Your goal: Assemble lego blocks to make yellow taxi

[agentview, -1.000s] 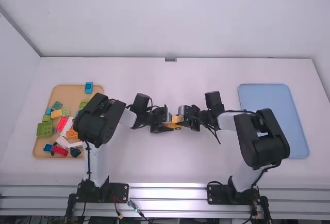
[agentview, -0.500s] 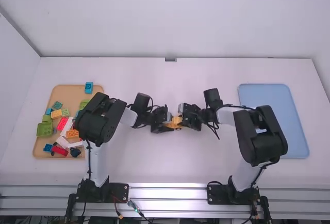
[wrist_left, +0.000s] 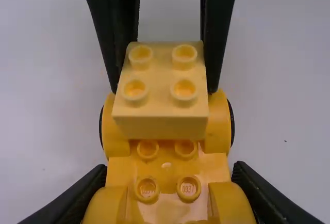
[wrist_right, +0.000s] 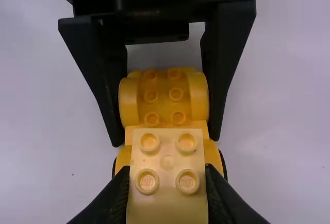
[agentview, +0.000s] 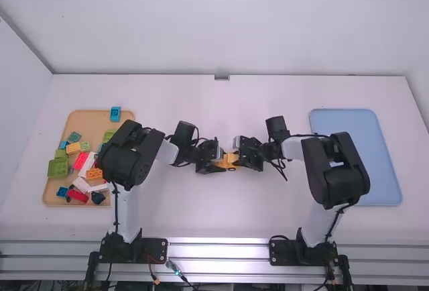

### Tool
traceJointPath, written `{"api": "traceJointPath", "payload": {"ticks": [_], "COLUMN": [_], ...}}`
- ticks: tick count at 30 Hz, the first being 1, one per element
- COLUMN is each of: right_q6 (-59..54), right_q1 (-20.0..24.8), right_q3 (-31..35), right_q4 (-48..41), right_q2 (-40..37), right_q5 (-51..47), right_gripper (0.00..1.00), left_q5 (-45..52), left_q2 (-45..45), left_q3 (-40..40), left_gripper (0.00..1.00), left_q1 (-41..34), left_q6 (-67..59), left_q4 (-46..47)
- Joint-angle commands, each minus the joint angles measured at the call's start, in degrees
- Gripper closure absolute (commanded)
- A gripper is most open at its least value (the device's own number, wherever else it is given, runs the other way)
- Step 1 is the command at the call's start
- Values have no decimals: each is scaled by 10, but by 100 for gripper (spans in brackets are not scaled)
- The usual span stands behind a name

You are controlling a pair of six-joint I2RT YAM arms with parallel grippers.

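I watch both arms meet near the middle of the white table (agentview: 201,217). Left gripper (agentview: 217,163): fingers parted only by the width of the yellow car base (wrist_left: 166,164), one on each flank, closed firmly on the end nearest that arm. Right gripper (agentview: 238,159): fingers parted by the width of a pale yellow block (wrist_left: 161,126), four studs up, pinched by two opposite sides. The block sits at the base's other end, between the rounded wheel arches there; I cannot tell whether it is fully pressed down. Bare studs run along the base between the block and the left gripper. A dark wheel (wrist_left: 232,123) shows beside one arch. Off to the left I note the wooden tray (agentview: 47,197) of loose bricks: a green block (agentview: 58,167), a red block (agentview: 78,196) and an orange block (agentview: 94,175) among them, with a blue block (agentview: 115,114) at its far edge. To the right, a light blue tray (agentview: 355,127) lies flat, partly behind the right arm.
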State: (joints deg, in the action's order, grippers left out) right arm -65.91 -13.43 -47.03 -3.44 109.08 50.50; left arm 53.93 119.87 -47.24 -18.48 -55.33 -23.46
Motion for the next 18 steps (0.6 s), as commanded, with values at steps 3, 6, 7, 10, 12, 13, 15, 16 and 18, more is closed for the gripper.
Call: {"api": "traceJointPath", "payload": {"ticks": [3,6,7,10,12,13,15,16,18], "right_q6": [0,-2,-1,-1,-1,1,0,1,-1], "right_q1": [-8,-16,-17,-16,-16,-16,-16,-16,-16], "right_q3": [-11,-10,-10,-10,-10,-10,-9,-9,-9], "right_q4": [0,2,2,1,0,0,0,1,3], "right_q2": [9,9,9,9,9,9,9,9,9], "right_q5": [-16,-15,-23,-30,-28,-28,-28,-30,-34], "right_gripper": [100,100,100,100,100,100,100,100,98], "left_q5": [-53,-54,-54,-54,-54,-54,-54,-53,-54], "left_q2": [24,24,24,24,24,24,24,24,24], "left_q3": [6,6,6,6,6,6,6,6,6], "left_gripper": [54,53,53,53,52,52,52,52,51], "left_q1": [5,5,5,5,5,5,5,5,5], "left_q6": [-5,-5,-4,-5,-5,-5,-5,-5,-5], "left_q4": [6,5,6,6,6,5,5,6,6]}}
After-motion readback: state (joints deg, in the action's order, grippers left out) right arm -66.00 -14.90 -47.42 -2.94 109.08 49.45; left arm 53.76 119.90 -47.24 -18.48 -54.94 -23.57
